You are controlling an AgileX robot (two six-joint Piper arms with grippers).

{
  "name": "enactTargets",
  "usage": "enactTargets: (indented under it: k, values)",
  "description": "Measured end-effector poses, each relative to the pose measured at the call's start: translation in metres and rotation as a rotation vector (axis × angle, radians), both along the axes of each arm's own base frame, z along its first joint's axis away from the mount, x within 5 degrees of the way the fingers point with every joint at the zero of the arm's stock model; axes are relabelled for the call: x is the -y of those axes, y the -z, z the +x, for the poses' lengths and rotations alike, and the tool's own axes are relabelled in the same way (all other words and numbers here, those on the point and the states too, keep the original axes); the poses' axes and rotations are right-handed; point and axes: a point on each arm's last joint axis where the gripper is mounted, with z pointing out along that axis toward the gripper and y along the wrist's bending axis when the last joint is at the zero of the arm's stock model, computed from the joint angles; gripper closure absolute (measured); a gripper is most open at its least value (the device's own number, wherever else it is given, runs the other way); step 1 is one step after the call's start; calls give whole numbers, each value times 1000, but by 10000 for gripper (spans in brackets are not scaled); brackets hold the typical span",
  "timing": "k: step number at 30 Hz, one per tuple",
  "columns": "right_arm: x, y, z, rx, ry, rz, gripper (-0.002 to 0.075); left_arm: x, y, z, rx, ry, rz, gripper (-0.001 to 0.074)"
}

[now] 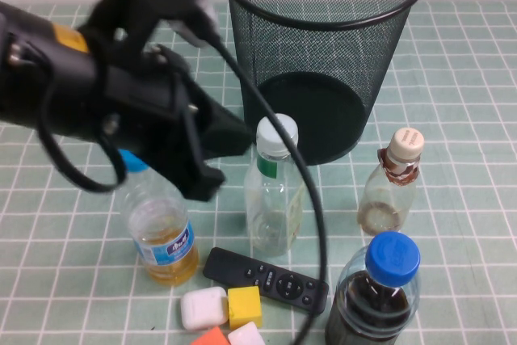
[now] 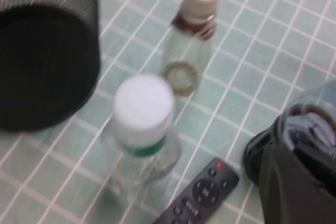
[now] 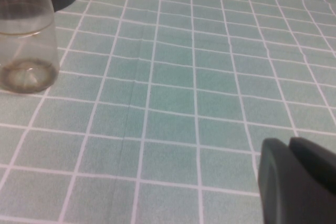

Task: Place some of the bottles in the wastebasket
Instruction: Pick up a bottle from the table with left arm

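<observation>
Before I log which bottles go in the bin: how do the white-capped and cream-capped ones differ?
The white-capped bottle is taller, with a green neck label; the cream-capped bottle is shorter and rounder, with a brown neck band. The left gripper is beside the white-capped one only; the right gripper is elsewhere. Both are clear, upright.

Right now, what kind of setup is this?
Likely a lab test table: green grid mat, staged bottles, wire-mesh wastebasket. Left gripper beside the white-capped bottle; right gripper low over the mat.
</observation>
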Motion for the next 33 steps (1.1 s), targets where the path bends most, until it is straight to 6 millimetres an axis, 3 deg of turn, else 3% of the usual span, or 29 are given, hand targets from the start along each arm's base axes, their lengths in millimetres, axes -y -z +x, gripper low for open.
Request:
enactTargets:
  k: [6,9,11,17,19,25,33]
  values:
    - [0,0,0,0,0,0,734,19,-1,-5,73,67,-21,738]
    - [0,0,0,0,0,0,734,24,6,2,73,69,-11,684]
    - [0,0,0,0,0,0,734,29,11,9,75,67,-3,600]
    - [0,0,0,0,0,0,734,43,31,34,91,29,6,231]
    - [0,0,0,0,0,0,734,47,38,42,95,12,7,167]
    - [0,0,0,0,0,0,734,55,57,57,98,-11,36,125]
    - [0,0,0,0,0,0,734,64,81,74,90,-24,83,141]
